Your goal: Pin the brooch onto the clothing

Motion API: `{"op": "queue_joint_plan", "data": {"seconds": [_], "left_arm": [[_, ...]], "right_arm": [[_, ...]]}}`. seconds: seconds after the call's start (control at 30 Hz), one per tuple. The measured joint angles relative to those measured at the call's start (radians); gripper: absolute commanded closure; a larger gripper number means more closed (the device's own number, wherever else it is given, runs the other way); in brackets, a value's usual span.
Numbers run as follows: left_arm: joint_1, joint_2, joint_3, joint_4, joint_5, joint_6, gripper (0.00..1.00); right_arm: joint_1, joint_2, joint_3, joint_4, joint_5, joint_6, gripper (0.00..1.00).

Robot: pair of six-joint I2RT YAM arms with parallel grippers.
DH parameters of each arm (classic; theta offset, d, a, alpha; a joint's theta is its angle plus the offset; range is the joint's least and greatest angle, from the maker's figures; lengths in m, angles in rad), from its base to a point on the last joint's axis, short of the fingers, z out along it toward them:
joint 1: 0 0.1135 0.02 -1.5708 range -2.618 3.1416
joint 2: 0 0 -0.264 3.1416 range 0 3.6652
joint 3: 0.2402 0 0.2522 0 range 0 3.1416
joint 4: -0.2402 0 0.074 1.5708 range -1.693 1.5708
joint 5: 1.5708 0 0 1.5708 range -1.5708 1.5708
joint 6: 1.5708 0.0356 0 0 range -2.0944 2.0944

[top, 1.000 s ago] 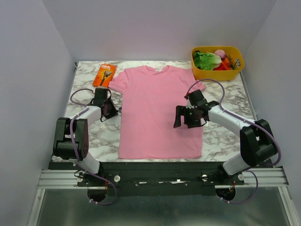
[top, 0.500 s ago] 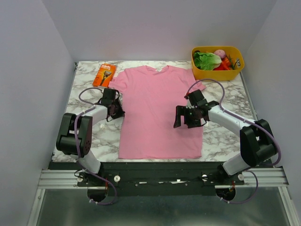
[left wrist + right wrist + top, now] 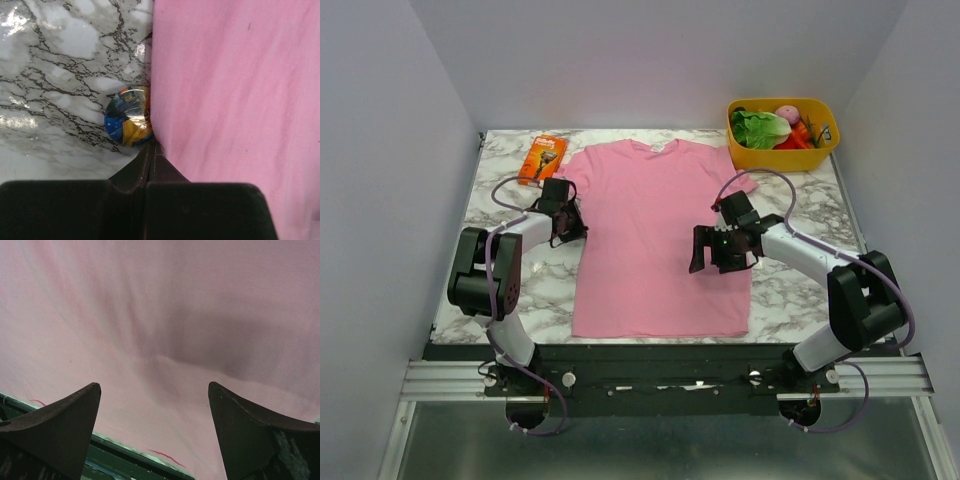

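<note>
Closest in, the left gripper (image 3: 151, 146) has its black jaws pressed together, with nothing visible between them. Just past their tips, touching or nearly so, lies the small round glossy brooch (image 3: 127, 122), blue and golden-yellow. It rests flat on the white veined marble tabletop (image 3: 55, 75), its right edge against the side of the plain pink soft-fabric T-shirt (image 3: 235, 90). Across the shirt, the right gripper (image 3: 153, 390) hovers above pink cloth, jaws spread wide, holding nothing.

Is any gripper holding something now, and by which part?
The right gripper is open above the T-shirt and holds nothing. The left gripper, jaws closed, meets the brooch at its near edge; whether it pinches cannot be told.
</note>
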Motion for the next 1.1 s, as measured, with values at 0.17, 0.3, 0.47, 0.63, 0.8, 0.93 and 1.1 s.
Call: {"op": "queue_joint_plan", "data": {"seconds": [0.17, 0.3, 0.47, 0.63, 0.8, 0.93, 1.1], "left_arm": [[0.0, 0.026, 0.031, 0.004, -0.016, 0.002, 1.0], [0.0, 0.031, 0.037, 0.007, -0.023, 0.002, 1.0], [0.004, 0.043, 0.051, 0.01, -0.023, -0.005, 0.97], [0.026, 0.07, 0.083, 0.013, -0.018, -0.024, 0.94], [0.059, 0.077, 0.091, 0.008, -0.026, -0.045, 0.84], [0.082, 0.074, 0.092, 0.002, -0.039, -0.056, 0.75], [0.108, 0.054, 0.086, -0.019, -0.052, -0.052, 0.55]], "right_arm": [[0.0, 0.007, 0.0, 0.0, 0.0, -0.007, 0.04], [0.0, 0.013, 0.0, 0.0, 0.0, -0.01, 0.04], [0.0, 0.023, 0.009, -0.001, 0.0, -0.016, 0.04], [0.0, 0.031, 0.025, -0.001, 0.0, -0.018, 0.04], [0.0, 0.031, 0.028, -0.001, 0.0, -0.021, 0.04], [0.0, 0.032, 0.03, -0.002, 0.0, -0.025, 0.04], [0.0, 0.032, 0.035, -0.002, 0.0, -0.034, 0.04]]}}
